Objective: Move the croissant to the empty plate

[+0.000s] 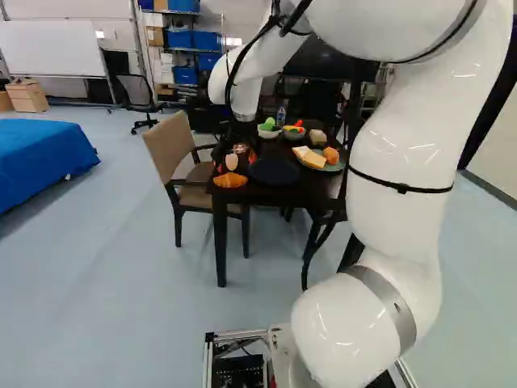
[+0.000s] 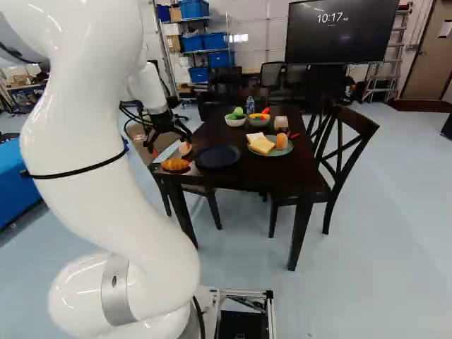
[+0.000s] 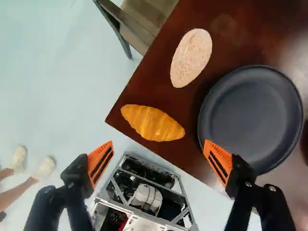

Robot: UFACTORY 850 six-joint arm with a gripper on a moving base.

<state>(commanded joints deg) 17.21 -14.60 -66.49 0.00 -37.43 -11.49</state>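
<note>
the croissant (image 3: 152, 123) lies on the dark table (image 3: 139, 91) at its near left corner, as the base views show it, and does not lie in any dish. just beside it, along the near edge, sits the dark plate (image 3: 250, 118), its round floor bare inside a raised rim. a pale oval roll (image 3: 191, 57) rests straight on the wood between the left edge and the plate, farther from the near edge than the croissant. the gripper (image 1: 236, 158) hangs over this corner with its two fingers wide apart and nothing clamped between them; in the wrist view the croissant shows ahead of the gap, apart from both orange pads (image 3: 219, 161). farther in from the near edge, toward the right edge, a green plate (image 2: 270, 152) holds pale and yellow slices (image 2: 261, 143) and a round orange-brown piece (image 2: 282, 141). a brownish piece (image 2: 281, 123) stands beyond that plate. toward the far edge are two bowls: a white bowl (image 2: 235, 121) with something green (image 2: 238, 111) in it, and another bowl (image 2: 258, 121) with red, yellow and green pieces. a clear bottle (image 2: 250, 105) stands upright behind them.
</note>
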